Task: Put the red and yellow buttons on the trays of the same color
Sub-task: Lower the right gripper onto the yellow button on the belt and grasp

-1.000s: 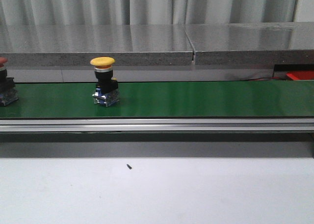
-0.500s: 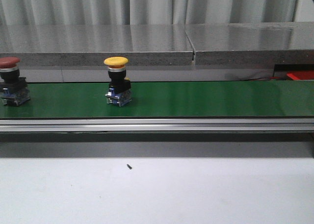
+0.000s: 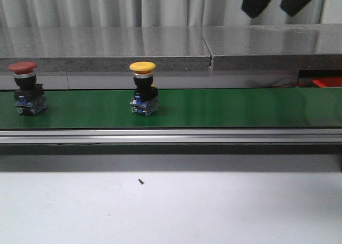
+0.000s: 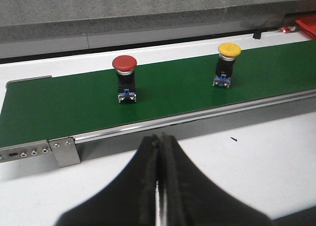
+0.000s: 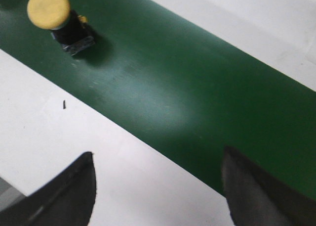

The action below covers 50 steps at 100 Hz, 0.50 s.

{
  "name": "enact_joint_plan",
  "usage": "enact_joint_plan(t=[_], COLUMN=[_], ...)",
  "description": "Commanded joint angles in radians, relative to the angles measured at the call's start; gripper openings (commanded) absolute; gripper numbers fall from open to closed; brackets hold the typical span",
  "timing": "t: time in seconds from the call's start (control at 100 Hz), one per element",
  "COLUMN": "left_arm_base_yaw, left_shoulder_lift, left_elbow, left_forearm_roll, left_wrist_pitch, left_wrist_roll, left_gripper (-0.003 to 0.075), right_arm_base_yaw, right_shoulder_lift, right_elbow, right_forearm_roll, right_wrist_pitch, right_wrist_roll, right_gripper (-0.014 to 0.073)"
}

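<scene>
- Buttons: 2 total. 1 yellow button (image 3: 143,88) and 1 red button (image 3: 26,87), both upright on the green conveyor belt (image 3: 240,108).
- Front view: red button sits near the belt's left end, yellow button to its right, left of belt centre. Well apart, not touching.
- Each button has a mushroom cap over a black body on a blue/clear base.
- Left wrist view shows the same 2 on the belt: red button (image 4: 125,78), yellow button (image 4: 227,64).
- Right wrist view shows only 1 button, the yellow button (image 5: 58,20), near one edge of the frame.
- Trays: 1 red tray (image 3: 327,83) partly visible at the far right behind the belt; only a sliver shows.
- Grippers: 2. Left gripper (image 4: 159,152) is clenched, fingers pressed together, holding nothing, over the white table (image 3: 171,212) on the near side of the belt.
- Right gripper (image 5: 158,181) is spread wide, nothing between its fingers, above the belt's near edge. In the front view its 2 dark fingers (image 3: 259,1) poke in at the top right, well above the belt and to the right of the yellow button.
- 1 small dark speck (image 3: 140,181) on the white table.
</scene>
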<state>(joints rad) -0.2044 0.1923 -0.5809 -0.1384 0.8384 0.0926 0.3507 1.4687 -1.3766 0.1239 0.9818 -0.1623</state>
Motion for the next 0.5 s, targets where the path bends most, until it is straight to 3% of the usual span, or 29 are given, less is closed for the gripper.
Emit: enact_joint_plan(t=[0.0,0.49], left_arm_base_yaw=[-0.005,-0.005], left_shoulder_lift=[0.014,0.014], left_elbow=[-0.024,-0.024], left_forearm_roll=[-0.018,-0.018], left_wrist_pitch=[-0.075,-0.075], left_wrist_roll=[0.0,0.0], left_gripper=[-0.0019,-0.0018], right_arm_base_yaw=[0.019,0.112], right_shoulder_lift=[0.029,0.288], right_elbow=[-0.093,-0.258], right_forearm_roll=[0.026,0.04], right_wrist_pitch=[0.024,0.037], right_wrist_roll=[-0.044,-0.139], right_gripper=[0.053,0.053])
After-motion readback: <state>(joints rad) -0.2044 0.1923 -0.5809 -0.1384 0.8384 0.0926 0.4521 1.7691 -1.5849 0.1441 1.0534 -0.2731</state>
